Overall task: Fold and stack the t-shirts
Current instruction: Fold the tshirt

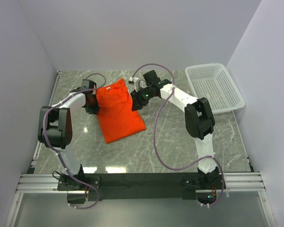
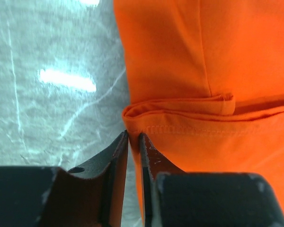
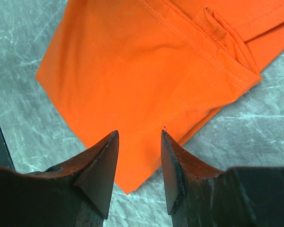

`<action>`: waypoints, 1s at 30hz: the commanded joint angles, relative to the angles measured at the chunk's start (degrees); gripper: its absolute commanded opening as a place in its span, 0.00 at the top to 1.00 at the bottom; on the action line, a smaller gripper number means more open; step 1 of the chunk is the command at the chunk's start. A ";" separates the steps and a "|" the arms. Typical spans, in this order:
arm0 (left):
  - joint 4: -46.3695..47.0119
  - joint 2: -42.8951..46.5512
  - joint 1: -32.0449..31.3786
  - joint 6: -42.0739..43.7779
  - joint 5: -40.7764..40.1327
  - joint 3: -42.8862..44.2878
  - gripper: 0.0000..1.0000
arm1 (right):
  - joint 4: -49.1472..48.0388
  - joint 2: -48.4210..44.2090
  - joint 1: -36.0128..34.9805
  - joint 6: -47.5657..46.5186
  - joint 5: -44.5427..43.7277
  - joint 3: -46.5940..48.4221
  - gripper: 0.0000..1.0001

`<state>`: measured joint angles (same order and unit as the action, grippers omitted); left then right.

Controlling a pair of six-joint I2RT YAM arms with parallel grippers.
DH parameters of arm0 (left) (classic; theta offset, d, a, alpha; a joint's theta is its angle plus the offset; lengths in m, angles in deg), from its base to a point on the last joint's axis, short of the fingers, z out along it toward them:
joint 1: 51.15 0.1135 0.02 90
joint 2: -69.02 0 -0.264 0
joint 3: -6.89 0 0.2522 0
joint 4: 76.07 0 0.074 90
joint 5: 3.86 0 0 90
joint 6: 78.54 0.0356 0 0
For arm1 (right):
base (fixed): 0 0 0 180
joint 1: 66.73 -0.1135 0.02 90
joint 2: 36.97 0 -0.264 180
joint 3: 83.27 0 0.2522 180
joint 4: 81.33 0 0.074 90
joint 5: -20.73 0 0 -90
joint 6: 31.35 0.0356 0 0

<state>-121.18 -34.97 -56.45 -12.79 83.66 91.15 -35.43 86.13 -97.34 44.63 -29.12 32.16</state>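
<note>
Left gripper (image 2: 133, 136) being held pressed together at t-shirt (image 1: 119, 111) 9 o'clock edge, right gripper (image 3: 139, 135) spread; fold may be dragged open

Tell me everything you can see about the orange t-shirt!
The orange t-shirt is soft-looking cloth, folded into a long rectangle, lying flat and slanted on the marble table. Stitched hems and tucked-under layers show along its edges. The left gripper, fingers nearly together, sits at its left edge; the right gripper, fingers apart, hovers over its right edge.
</note>
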 commanded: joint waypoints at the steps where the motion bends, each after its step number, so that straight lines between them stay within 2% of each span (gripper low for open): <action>1: 2.26 -0.34 0.20 3.77 -1.74 2.19 0.78 | -0.32 -2.17 -0.06 -0.66 0.82 -0.24 0.52; 6: 2.70 -0.78 0.20 5.18 -2.97 2.19 0.77 | 0.29 -1.82 -0.15 -1.27 0.73 -0.07 0.53; 10: 3.05 2.11 0.20 4.04 -4.20 0.43 0.61 | 4.76 -1.73 -0.24 -7.49 -0.59 1.78 0.53; 12: 3.58 7.46 0.20 3.07 -3.85 -1.75 0.54 | 8.52 -2.69 -0.15 -16.35 -0.94 1.43 0.50; 13: 4.02 9.74 0.20 2.63 -2.63 -2.73 0.47 | 10.12 -3.13 -0.15 -20.39 -1.29 0.38 0.48; 14: 4.37 14.64 0.20 2.37 -1.40 -3.87 0.45 | 11.53 -3.83 -0.24 -28.87 -1.47 -0.67 0.46; 16: 5.59 19.58 0.20 1.75 2.02 -7.38 0.42 | 14.53 -7.43 -0.24 -38.58 -0.42 -6.89 0.41; 17: 6.30 24.39 0.20 1.75 5.78 -8.87 0.40 | 14.09 -9.36 -0.24 -47.85 -0.24 -10.14 0.40; 18: 7.00 26.71 0.20 1.84 8.69 -11.93 0.39 | 11.91 -13.73 -0.24 -52.03 0.20 -16.96 0.39; 20: 9.55 32.93 -0.06 3.58 14.31 -14.76 0.38 | 9.09 -17.88 -0.24 -61.42 1.16 -22.80 0.35; 21: 10.69 34.97 -0.15 5.16 15.74 -17.39 0.33 | 7.86 -20.34 -0.15 -63.65 1.43 -25.96 0.34; 23: 15.95 41.19 -1.90 8.94 16.63 -20.30 0.32 | 7.93 -21.59 -0.24 -67.35 2.83 -26.96 0.33; 25: 20.96 45.60 -5.05 16.75 16.98 -25.39 0.31 | 9.78 -21.51 -0.15 -67.89 3.10 -25.65 0.33; 26: 25.33 49.71 -5.94 22.35 17.24 -29.15 0.31 | 9.87 -21.77 -0.06 -67.46 3.45 -25.29 0.33; 28: 27.83 52.64 -8.31 30.89 19.70 -32.95 0.28 | 10.05 -22.30 0.46 -67.63 3.98 -24.76 0.33; 29: 27.49 54.05 -9.45 39.89 20.06 -35.32 0.28 | 10.31 -23.17 1.16 -67.98 4.59 -24.68 0.33; 30: 25.22 54.32 -10.68 44.77 20.49 -36.21 0.25 | 11.27 -23.44 1.52 -68.33 4.77 -24.41 0.33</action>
<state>-99.91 17.62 -64.52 10.79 99.75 58.74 -24.96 65.87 -97.05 -18.93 -26.90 5.71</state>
